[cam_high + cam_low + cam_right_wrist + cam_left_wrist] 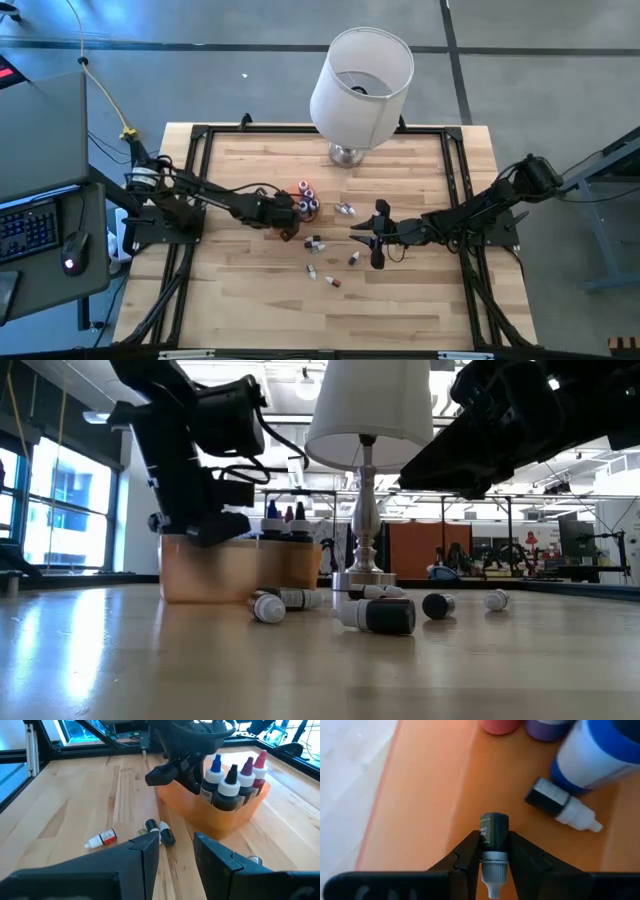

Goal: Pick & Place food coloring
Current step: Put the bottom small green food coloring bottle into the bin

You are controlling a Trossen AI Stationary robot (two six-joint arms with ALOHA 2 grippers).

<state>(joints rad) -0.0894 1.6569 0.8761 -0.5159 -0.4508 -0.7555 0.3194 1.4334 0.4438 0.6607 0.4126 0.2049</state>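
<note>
Over the orange tray [283, 216], left of table centre, the left gripper [493, 857] hangs with its fingers [468, 851] closed on a dark bottle [493, 840], whitish tip pointing back toward the wrist. Left wrist view: beneath the held bottle lies the tray floor, on which a second dropper bottle [562, 805] with a dark body and white tip rests on its side; just beside it stands a bottle with a blue band [600, 747], and two further bottles, one red [500, 725] and one purple [547, 726], are cut by the frame edge. Right wrist view: the upright bottles [232, 780] are grouped at one end of the tray [220, 815], with blue, black, dark red and red caps.

Loose bottles [322, 258] lie scattered on the wooden table [230, 300] between the two arms: one pair near the tray [314, 243], another near the lamp base [346, 209], and several toward the front edge [333, 282]. Low view: these lie on their sides, the nearest being a dark one [380, 616].

Right of centre, the right gripper [372, 236] hovers above the table with its fingers [145, 852] spread and nothing between them; in its wrist view a red-labelled bottle [101, 839] and a dark pair [160, 832] lie just ahead.

A white-shaded lamp [360, 80] stands at the table's far edge.
</note>
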